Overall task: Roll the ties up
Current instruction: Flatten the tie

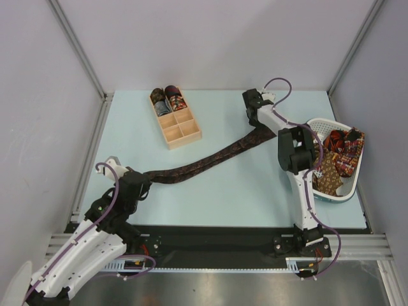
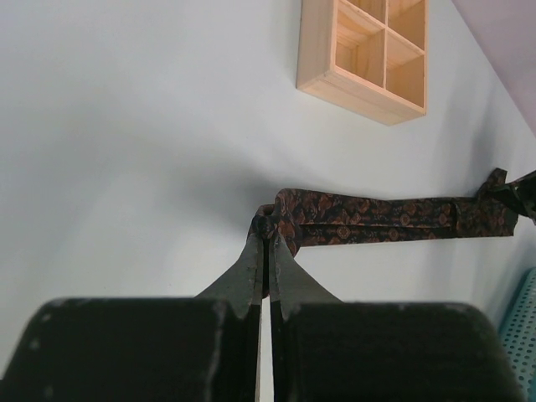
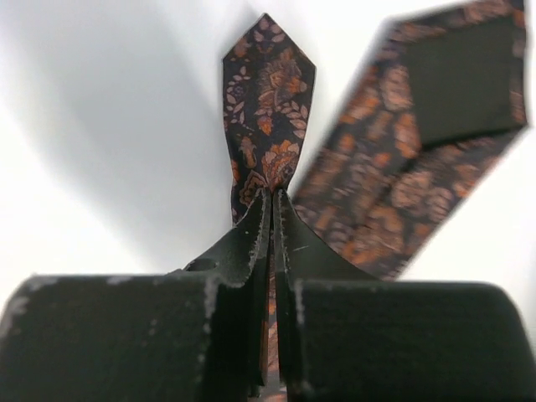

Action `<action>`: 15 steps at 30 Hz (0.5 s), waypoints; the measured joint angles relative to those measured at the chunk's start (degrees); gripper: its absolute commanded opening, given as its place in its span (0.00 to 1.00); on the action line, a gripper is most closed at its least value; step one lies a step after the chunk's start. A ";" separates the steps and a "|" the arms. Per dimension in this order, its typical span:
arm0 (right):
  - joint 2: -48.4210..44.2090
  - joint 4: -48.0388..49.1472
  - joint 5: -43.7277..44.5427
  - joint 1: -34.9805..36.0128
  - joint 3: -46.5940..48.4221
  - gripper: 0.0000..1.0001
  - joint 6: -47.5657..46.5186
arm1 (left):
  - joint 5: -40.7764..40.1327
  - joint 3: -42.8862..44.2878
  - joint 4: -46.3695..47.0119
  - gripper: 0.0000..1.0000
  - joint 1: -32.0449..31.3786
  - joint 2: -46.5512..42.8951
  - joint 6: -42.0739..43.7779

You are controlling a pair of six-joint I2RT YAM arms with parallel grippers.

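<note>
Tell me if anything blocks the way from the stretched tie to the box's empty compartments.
Nothing visible does. Only bare table lies between the tie and the box. Its four far compartments hold rolls; the four nearer ones are empty. The left jaws and right jaws are shut on the tie's ends.

A light wooden compartment box (image 1: pixel 189 130) sits toward the far side of a pale blue tabletop (image 1: pixel 242 185), left of centre. It is well apart from a white plastic mesh basket (image 1: pixel 336 198) at the table's right edge. Plain grey walls (image 1: pixel 210 38) enclose the scene.
</note>
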 measured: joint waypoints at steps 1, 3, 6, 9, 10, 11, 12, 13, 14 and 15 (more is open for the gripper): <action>-0.92 0.44 0.59 -0.02 -1.62 0.00 0.02 | 0.02 0.00 0.00 0.00 0.00 0.04 -0.02; -3.50 1.11 1.11 -0.17 -5.86 0.00 0.26 | 0.00 0.00 0.00 0.00 0.00 0.11 0.00; -7.02 2.43 0.55 -0.83 -11.08 0.00 0.96 | -0.15 0.00 0.00 0.00 0.02 0.09 0.11; -8.70 2.67 0.26 -1.88 -12.90 0.00 1.77 | -0.46 0.00 -0.02 0.00 0.00 0.09 0.39; -8.92 2.86 0.26 -2.05 -13.14 0.00 2.01 | -0.48 0.00 0.00 0.00 0.02 0.09 0.42; -9.22 3.15 0.28 -2.34 -13.64 0.00 2.25 | -0.48 0.00 0.00 0.00 0.02 0.09 0.44; -9.51 3.37 0.37 -2.56 -14.16 0.00 2.45 | -0.48 -0.02 0.00 0.00 0.02 0.09 0.44; -9.99 3.74 0.50 -2.69 -15.08 0.00 2.62 | -0.46 -0.02 0.00 0.00 0.02 0.11 0.44; -10.49 3.82 0.72 -2.71 -15.98 0.00 2.80 | -0.48 -0.02 0.00 0.00 0.02 0.11 0.46; -11.06 4.04 0.85 -2.64 -16.98 0.00 3.06 | -0.48 -0.02 0.00 0.00 0.02 0.13 0.44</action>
